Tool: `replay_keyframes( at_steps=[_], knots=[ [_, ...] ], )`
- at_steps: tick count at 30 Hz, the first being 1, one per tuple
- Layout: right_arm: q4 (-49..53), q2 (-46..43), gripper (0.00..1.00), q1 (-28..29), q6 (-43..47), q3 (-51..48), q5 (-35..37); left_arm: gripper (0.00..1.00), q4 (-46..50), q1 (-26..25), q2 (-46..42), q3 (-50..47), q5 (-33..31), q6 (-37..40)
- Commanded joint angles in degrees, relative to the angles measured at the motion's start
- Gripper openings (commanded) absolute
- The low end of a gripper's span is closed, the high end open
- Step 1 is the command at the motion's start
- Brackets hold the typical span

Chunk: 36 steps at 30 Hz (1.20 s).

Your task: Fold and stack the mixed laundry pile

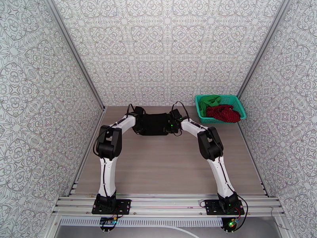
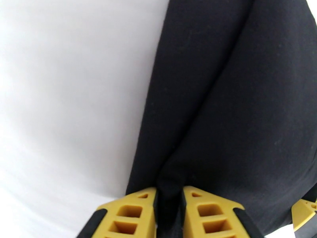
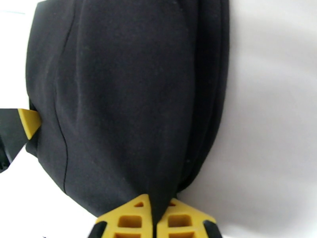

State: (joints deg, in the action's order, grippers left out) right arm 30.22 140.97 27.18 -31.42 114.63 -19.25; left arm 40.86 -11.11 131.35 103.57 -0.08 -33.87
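Two grippers are pinching the black garment (image 1: 152, 123), which is lying spread at the far middle of the table (image 1: 166, 171). We are watching the left gripper (image 2: 169, 194) clamping a fold at the cloth's left edge between its yellow fingers (image 2: 130, 211). The right gripper (image 3: 155, 203) is squeezing the right edge, its fingers nearly together with cloth between them. Over at the far right, the dark red dotted garment (image 1: 224, 113) and the green garment (image 1: 208, 102) are lying bunched in the teal basket (image 1: 197, 109), well apart from the black one.

three garments (image 1: 153, 123), one basket (image 1: 216, 96), two arms (image 1: 106, 163)
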Motion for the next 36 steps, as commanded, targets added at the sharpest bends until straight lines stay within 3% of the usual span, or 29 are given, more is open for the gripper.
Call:
replay_keyframes(
  at_steps=[1,11,19,24,28,36],
  knots=[
    [4.0,6.6,0.05,0.2,-3.8,5.7,1.2,0.24,6.2,3.1,7.1,3.3,-3.1,3.3],
    [11.1,19.2,0.07,1.3,-8.1,29.1,0.4,0.25,10.0,5.6,12.2,11.4,-2.5,3.3],
    [9.5,18.4,0.13,1.2,-9.1,27.9,1.2,0.28,10.9,6.4,13.6,14.9,-1.4,3.8],
    [9.3,15.0,0.36,1.0,-7.2,24.1,2.6,0.33,9.5,5.8,10.0,11.9,0.0,3.9],
    [5.4,6.0,0.52,-0.2,-5.3,15.1,4.0,0.41,9.6,4.9,5.2,9.9,0.2,4.8],
    [1.8,-18.3,0.66,-3.7,2.2,-8.0,7.6,0.59,12.1,4.4,-6.8,9.5,-3.4,7.2]
  ],
)
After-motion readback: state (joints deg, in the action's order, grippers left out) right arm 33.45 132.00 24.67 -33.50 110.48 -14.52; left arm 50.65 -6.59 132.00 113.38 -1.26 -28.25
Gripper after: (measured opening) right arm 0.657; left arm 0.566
